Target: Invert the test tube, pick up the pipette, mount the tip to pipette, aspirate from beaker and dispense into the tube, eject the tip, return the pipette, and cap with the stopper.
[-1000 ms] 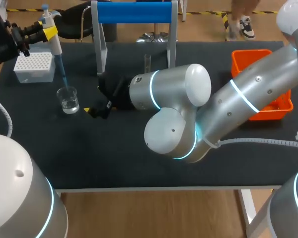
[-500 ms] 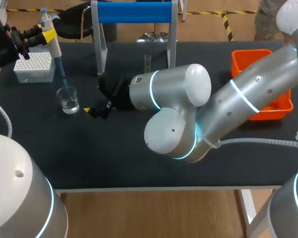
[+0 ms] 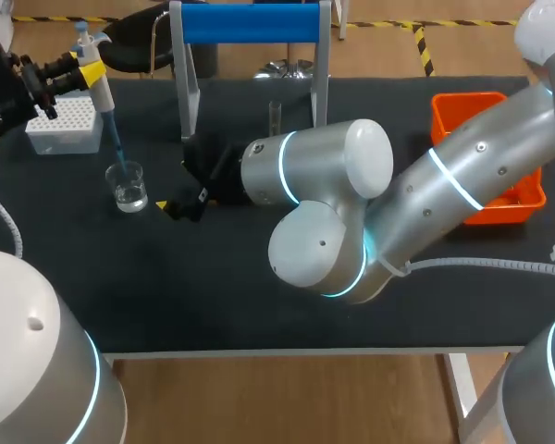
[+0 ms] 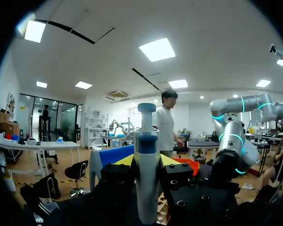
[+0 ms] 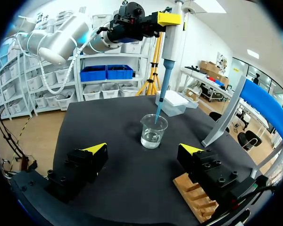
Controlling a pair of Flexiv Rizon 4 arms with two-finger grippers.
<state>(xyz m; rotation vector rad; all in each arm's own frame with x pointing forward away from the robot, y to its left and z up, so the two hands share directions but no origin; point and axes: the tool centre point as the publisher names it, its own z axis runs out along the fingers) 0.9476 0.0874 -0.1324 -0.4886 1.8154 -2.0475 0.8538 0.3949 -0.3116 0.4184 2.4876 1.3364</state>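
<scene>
Beaker (image 3: 128,186) at the bench's (image 3: 259,296) left, tip box (image 3: 67,129) behind it, pipette (image 3: 100,88) over the beaker, frame (image 3: 250,23) mid-back, bin (image 3: 462,104) far right.

Matt black worktop (image 3: 213,287), shiny hardware.
The beaker (image 3: 128,187) is clear and glossy; the pipette (image 3: 99,81) is smooth white plastic with a translucent blue tip (image 3: 114,139); right arm (image 3: 351,176) in glossy silver shell; bin (image 3: 462,104) of orange plastic; block (image 5: 194,197) of bare pale wood.

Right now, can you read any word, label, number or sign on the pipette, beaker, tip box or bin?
None legible. The pipette, beaker, tip box and orange bin show no readable print; any markings on them are too small to make out.
</scene>
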